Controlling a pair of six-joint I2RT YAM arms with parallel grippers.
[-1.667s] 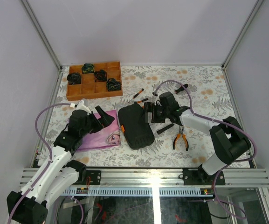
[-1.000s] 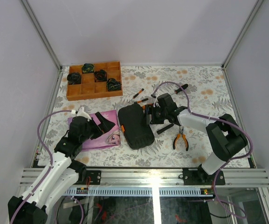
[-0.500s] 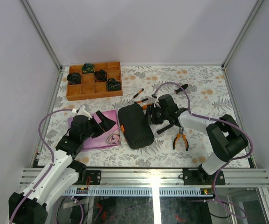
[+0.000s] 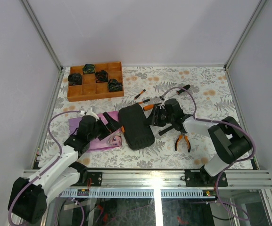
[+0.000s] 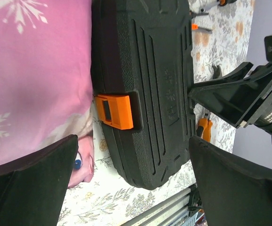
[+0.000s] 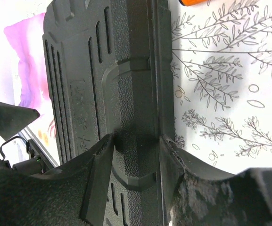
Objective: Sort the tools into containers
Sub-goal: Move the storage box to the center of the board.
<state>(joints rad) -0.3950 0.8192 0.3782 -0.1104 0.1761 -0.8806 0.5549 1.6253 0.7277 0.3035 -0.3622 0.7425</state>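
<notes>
— Where does the tool case [image 4: 136, 127] sit?

— It lies closed and flat in the middle of the floral tablecloth [image 4: 206, 87]. Its orange latch [image 5: 114, 111] is on the long side that faces a pink cloth [image 4: 95, 139] spread just to the case's left.

— And the two grippers?

— The left gripper [image 4: 110, 121] hangs over the pink cloth beside the latch, its fingers spread wide and holding nothing. The right gripper [image 4: 152, 117] is at the case's opposite long side, its fingers [image 6: 100, 183] closed on either side of the moulded rim there, pinching it.

— The tools?

— All of them are outside the case. Orange-handled pliers [image 4: 182, 141] lie to its right, and two small screwdrivers [image 4: 140, 94] lie just beyond its far end.

— And the room?

— Pale lilac walls [image 4: 140, 33] close in the table on three sides, with aluminium posts [image 4: 41, 33] running up from the far corners. A wooden compartment tray [image 4: 79, 90] sits well beyond the case to the far left, against the back wall, with dark objects in some compartments.
</notes>
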